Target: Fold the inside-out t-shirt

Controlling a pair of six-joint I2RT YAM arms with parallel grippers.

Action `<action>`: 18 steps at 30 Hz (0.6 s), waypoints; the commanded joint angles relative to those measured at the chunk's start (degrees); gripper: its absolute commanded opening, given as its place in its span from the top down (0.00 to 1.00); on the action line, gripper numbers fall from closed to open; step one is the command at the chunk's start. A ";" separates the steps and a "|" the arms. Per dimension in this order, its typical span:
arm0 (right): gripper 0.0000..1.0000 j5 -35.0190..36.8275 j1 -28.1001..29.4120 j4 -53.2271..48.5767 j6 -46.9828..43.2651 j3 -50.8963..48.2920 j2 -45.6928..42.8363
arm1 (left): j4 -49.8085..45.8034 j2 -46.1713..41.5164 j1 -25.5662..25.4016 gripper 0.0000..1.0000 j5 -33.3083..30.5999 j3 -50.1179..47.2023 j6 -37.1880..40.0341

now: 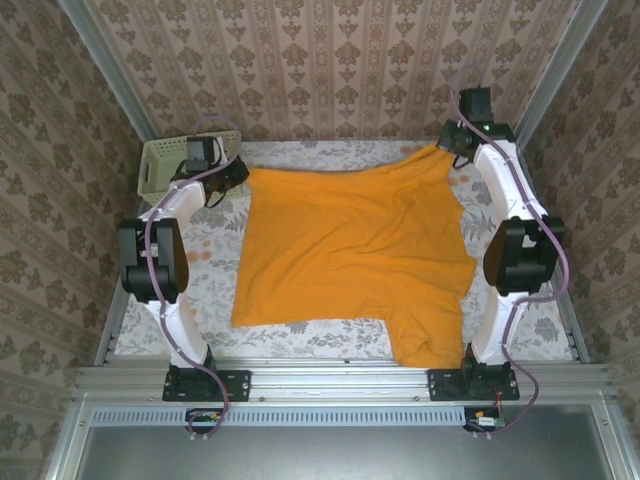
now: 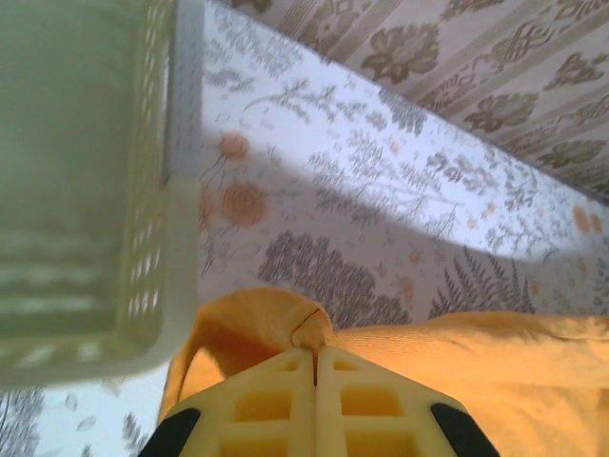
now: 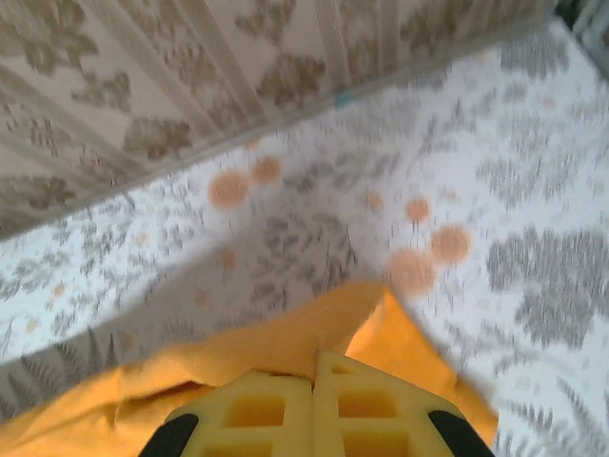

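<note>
Inside-out t-shirt [image 1: 350, 260]: orange-yellow, spread mostly flat across centre of top view on floral table [image 1: 215, 290], with diagonal creases and lower right part hanging toward bottom edge. Your left gripper [image 2: 315, 354] sits at upper left of top view, just beside pale green basket [image 2: 86, 190], jaws pressed together, pinching shirt's upper left corner. Your right gripper [image 3: 315, 357], at upper right, is likewise clamped on shirt's upper right corner, cloth pulled to point. You have both arms stretched up frame, elbows flanking shirt.

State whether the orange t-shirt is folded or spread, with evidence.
Spread: the t-shirt lies open and wrinkled across the table, covering most of it.
</note>
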 commanded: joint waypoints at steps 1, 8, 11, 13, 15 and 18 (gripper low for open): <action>1.00 -3.32 -1.62 -1.31 6.47 -10.44 -9.84 | 1.87 -5.48 0.72 1.00 0.44 -5.15 0.52; 1.00 -6.16 -2.00 1.25 9.29 -33.34 -24.93 | 8.80 -14.89 1.43 1.00 3.05 -20.53 -3.88; 1.00 -6.22 -2.00 0.97 10.79 -40.60 -32.18 | 8.98 -18.83 1.62 1.00 1.87 -25.61 -4.07; 1.00 -6.54 -1.91 0.84 11.67 -44.95 -35.99 | 9.03 -21.32 2.08 1.00 0.66 -29.03 -4.79; 1.00 -5.96 -1.82 -0.01 12.29 -49.03 -39.20 | 9.85 -23.65 2.62 1.00 0.14 -32.74 -5.54; 1.00 -5.40 -1.80 -0.25 12.58 -54.62 -42.51 | 9.76 -26.16 2.85 0.97 -0.55 -36.96 -6.70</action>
